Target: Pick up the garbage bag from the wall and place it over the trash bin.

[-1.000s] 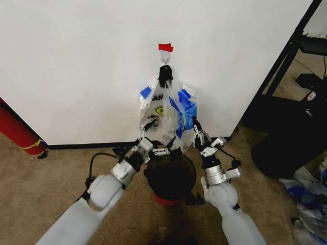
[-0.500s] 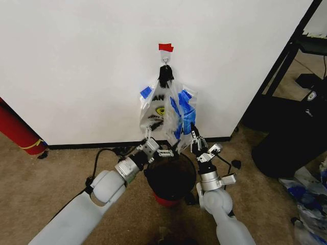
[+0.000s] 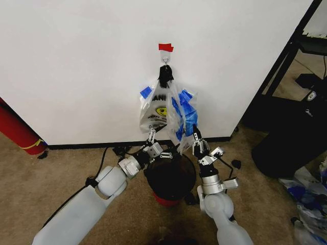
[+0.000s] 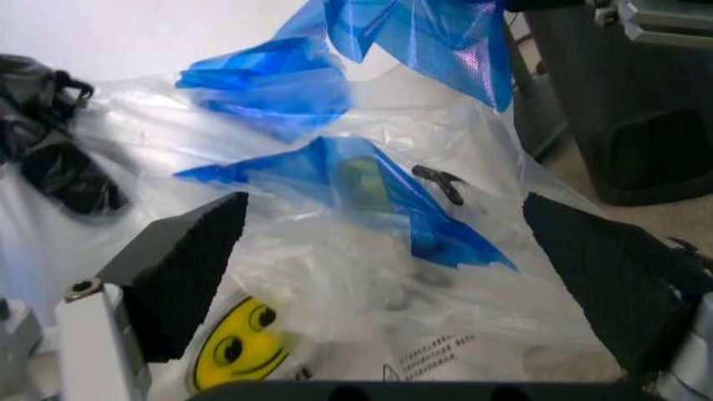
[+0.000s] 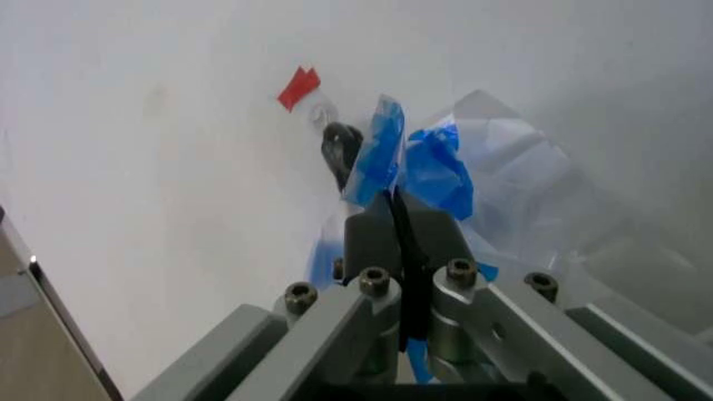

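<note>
Nearest the robot, the trash bin (image 3: pixel 170 178) stands on the carpet (image 3: pixel 61 168) between both arms, its black mouth open upward. Just beyond its rim, the left gripper (image 3: pixel 152 138) is spread wide at the lower edge of the garbage bag (image 3: pixel 168 115), while the right gripper (image 3: pixel 196 139) pinches the bag's blue-taped side, fingers pressed together. The bag hangs from a black clip (image 3: pixel 165 74) on a hook under red tape (image 3: pixel 165 47) on the wall (image 3: pixel 76 66). Bare carpet lies left; a black rack (image 3: pixel 286 76) crowds the right.

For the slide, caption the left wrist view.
Open left tool faces the hanging garbage bag, blue tape patches and yellow smiley print between its pads.
</note>
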